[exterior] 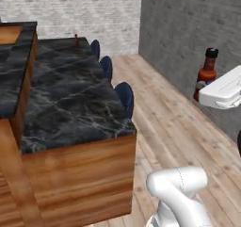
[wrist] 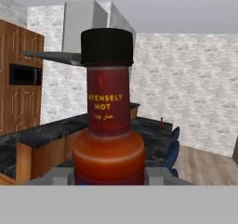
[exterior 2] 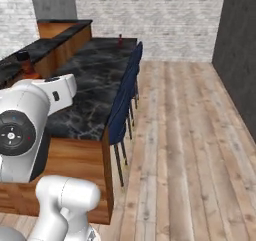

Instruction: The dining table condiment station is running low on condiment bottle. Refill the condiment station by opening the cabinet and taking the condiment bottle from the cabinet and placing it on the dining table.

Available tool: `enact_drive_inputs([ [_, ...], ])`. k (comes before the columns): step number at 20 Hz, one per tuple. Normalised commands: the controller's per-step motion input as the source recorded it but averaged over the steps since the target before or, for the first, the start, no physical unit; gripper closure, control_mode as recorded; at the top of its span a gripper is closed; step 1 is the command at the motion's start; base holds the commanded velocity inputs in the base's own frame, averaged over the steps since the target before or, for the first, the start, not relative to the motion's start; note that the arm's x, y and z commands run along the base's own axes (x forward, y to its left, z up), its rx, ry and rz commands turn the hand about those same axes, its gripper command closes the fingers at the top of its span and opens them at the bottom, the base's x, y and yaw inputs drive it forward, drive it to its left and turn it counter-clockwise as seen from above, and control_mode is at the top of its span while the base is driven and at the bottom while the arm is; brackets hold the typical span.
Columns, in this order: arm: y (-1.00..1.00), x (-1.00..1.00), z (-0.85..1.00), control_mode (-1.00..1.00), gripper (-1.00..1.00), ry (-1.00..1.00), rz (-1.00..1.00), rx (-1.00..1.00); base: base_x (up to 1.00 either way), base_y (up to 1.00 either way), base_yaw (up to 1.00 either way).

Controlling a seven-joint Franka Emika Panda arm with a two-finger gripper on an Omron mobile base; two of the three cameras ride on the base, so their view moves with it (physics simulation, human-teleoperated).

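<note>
Bottle first: I see the condiment bottle [exterior: 206,74] upright, cap up, clamped around its body between my fingers [wrist: 155,175], so its long axis stands vertical. It hangs in the air over the plank floor [exterior: 174,113], well off to the right of the dining table [exterior: 70,108]. I judge the coming carry must swing it left, past the blue chairs [exterior: 125,98], then lower it straight down onto the marble top.
</note>
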Motion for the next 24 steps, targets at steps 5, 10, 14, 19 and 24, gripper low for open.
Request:
enact_drive_inputs([
  [5,0.0,0.0,0.0,1.0,1.0,0.0,0.0,0.0,0.7,-1.0,0.31],
  [10,0.0,0.0,0.0,1.0,1.0,0.0,0.0,0.0,0.67,-1.0,0.32],
  [14,0.0,0.0,0.0,1.0,1.0,0.0,0.0,0.0,0.67,-1.0,0.31],
  [19,0.0,0.0,0.0,1.0,1.0,0.0,0.0,0.0,0.73,-0.97,0.37],
  [24,0.0,0.0,0.0,1.0,1.0,0.0,0.0,0.0,0.91,-0.72,0.49],
])
